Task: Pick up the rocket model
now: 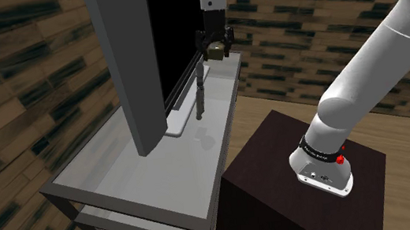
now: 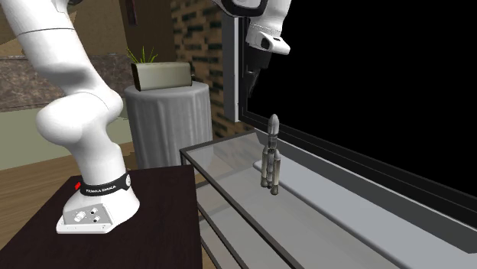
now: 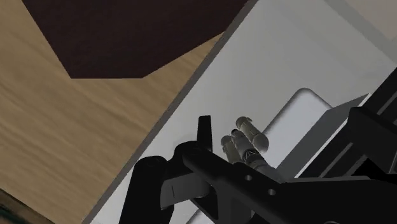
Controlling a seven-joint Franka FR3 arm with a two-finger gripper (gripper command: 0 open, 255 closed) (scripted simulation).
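The rocket model (image 1: 200,92) is a slim grey-brown rocket with side boosters. It stands upright on the glass table top (image 1: 147,176), close to the black screen's white foot (image 1: 183,121). In the second exterior view the rocket (image 2: 270,155) stands near the table's end. My black gripper (image 1: 216,48) hangs in the air above and just beyond it, open and holding nothing. That gripper (image 2: 251,79) is close to the rocket's nose. In the wrist view the rocket's boosters (image 3: 245,141) show past one black finger (image 3: 203,132).
A tall black screen (image 2: 367,92) in a grey frame (image 1: 133,71) runs along the table's far side. The table has a lower shelf (image 1: 120,223). My dark stand (image 1: 277,173) adjoins the table. An olive planter (image 2: 160,74) sits on a grey cylinder (image 2: 168,118).
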